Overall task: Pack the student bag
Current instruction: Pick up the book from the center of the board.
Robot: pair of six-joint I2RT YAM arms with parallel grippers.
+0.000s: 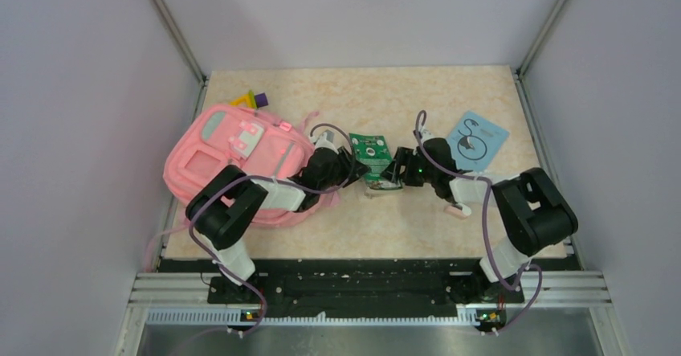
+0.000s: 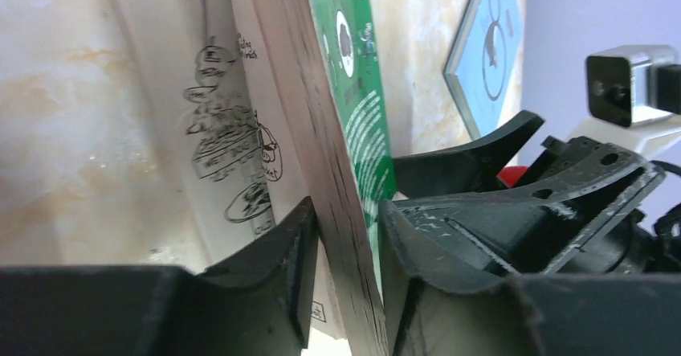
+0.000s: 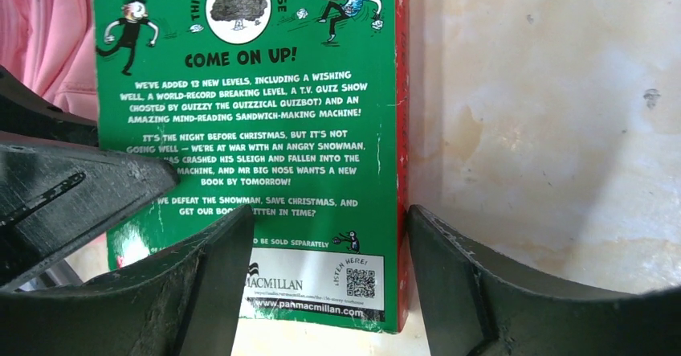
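Top view: I am watching the student bag (image 1: 233,151) lying flat at the left side of the surface (image 1: 361,99), its pink fabric partly under the left arm. A yellow and purple toy (image 1: 251,99) is sitting just beyond the bag's far edge.

Centre: both arms are reaching inward and meeting at a green paperback (image 1: 373,157), which is held just to the right of the bag. The left tool (image 1: 359,165) is clenching on this book. In the left wrist view its two fingers (image 2: 293,251) are pressing against opposite sides of the book, one on the printed inner page and one on the green cover.

Right wrist view: the right tool (image 3: 329,219) is holding its jaws partly open in front of the paperback's back cover, one finger over the cover and the other just beside the red spine. Pink bag fabric is showing behind the book's left edge.

Right side: a blue booklet (image 1: 478,139) is lying well apart from the bag, and a small pink and white block (image 1: 459,210) is resting beside the right arm.
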